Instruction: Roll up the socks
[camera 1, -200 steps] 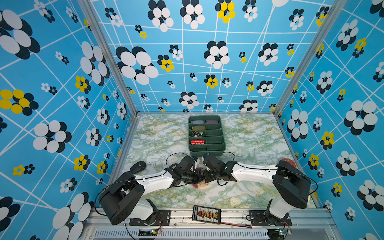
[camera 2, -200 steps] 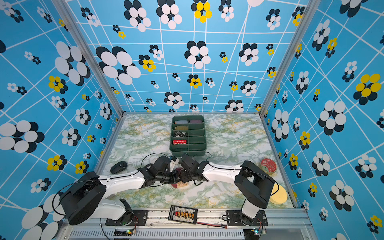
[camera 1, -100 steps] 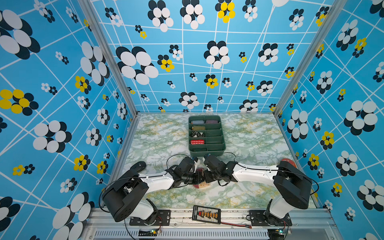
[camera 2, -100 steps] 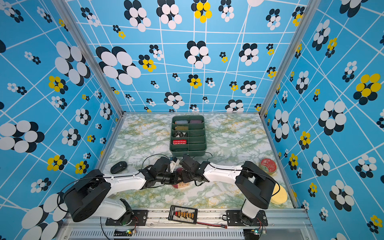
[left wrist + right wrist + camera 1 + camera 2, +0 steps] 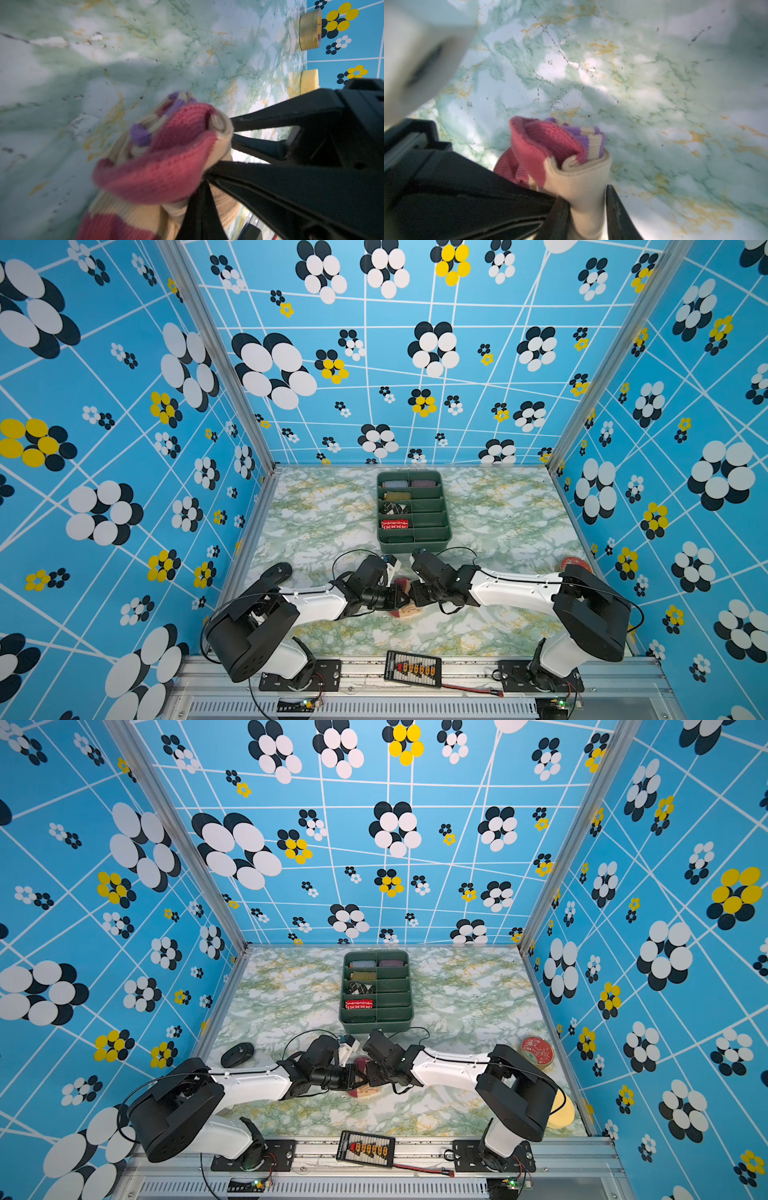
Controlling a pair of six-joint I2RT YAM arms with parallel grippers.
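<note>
no lettering, label, brand, number or sign is legible on anything here.

My top views are bright, evenly lit, bowed at the edges. My wrist views blur close up; soft shadows cross the table [image 5: 654, 83].

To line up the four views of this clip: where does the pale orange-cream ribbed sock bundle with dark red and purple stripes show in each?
Top view: sock bundle low centre, between the two gripper tips, mostly hidden.
Other-eye top view: same spot, slightly further left.
Left wrist: centre, large, against black fingers.
Right wrist: lower centre.
Shared landmark: green-veined marble tabletop.
</note>
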